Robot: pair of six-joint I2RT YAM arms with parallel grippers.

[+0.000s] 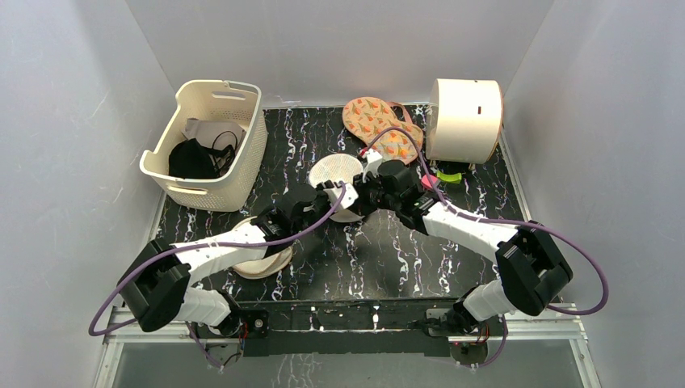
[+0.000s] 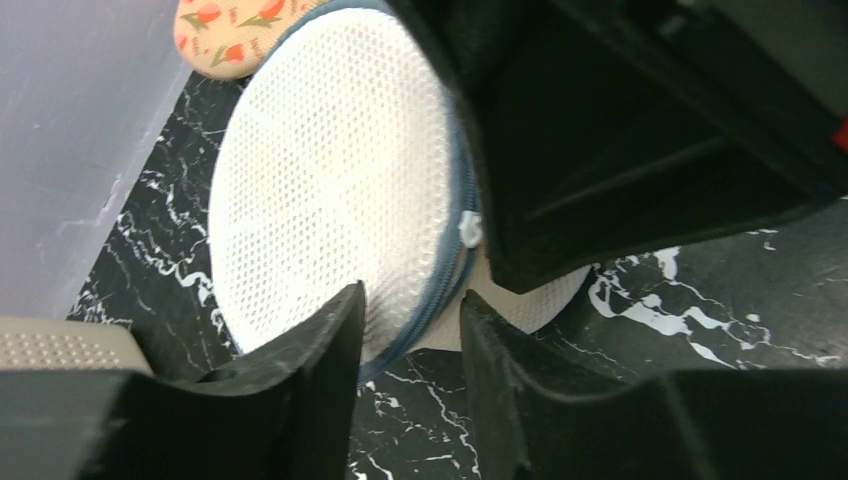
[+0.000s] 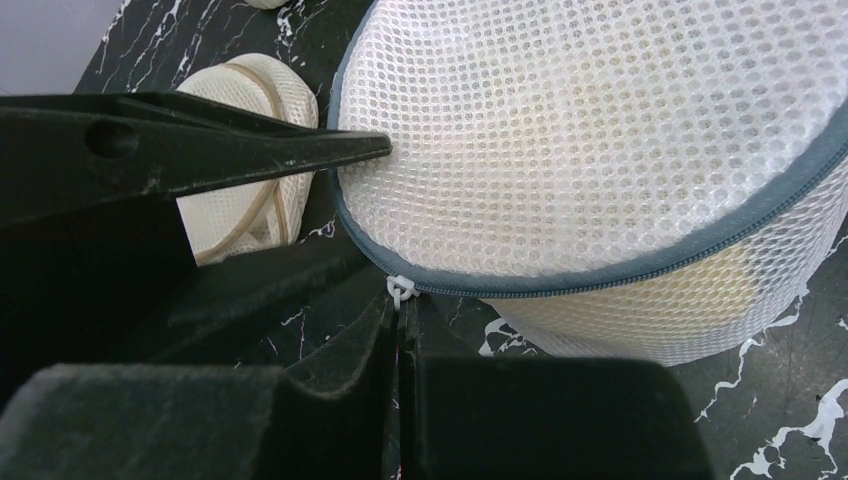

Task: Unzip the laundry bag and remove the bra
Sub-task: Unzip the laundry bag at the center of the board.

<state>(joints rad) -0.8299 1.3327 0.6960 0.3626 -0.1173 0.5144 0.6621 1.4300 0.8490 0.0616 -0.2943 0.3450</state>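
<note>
From where I stand the job has barely begun; the laundry bag (image 1: 334, 171) sits tilted between the two arms, and its dark zipper rim (image 3: 620, 275) looks closed along every stretch I can see. The right gripper (image 3: 400, 312) has its fingers pressed tight together on the small white zipper pull (image 3: 400, 289), which sits right at its tips. The left gripper (image 2: 410, 325) straddles the bag's edge just beside that pull, one finger on the mesh dome and the other against the lower half, and is still closing on it. The bra is not out and cannot be made out as such; only a faint yellowish tint shows through the lower mesh ahead of the right gripper. So the whole unzip, the opening of the halves and the lifting out are left, by my reckoning. Room is tight at the centre, since the two grippers nearly touch and the rim curves away from the right gripper on both sides; pulling the slider round will want the left hold to stay clear of its path. Beyond the right gripper lie patterned sandals (image 1: 380, 125), and further off to its right stands a round white drum (image 1: 464, 121). A cream basket (image 1: 250, 153) stands well off to the left gripper's left; a beige pouch (image 1: 262, 263) lies behind it under the arm; bare table (image 1: 355, 259) behind both grippers looks the freest way to draw back.
</note>
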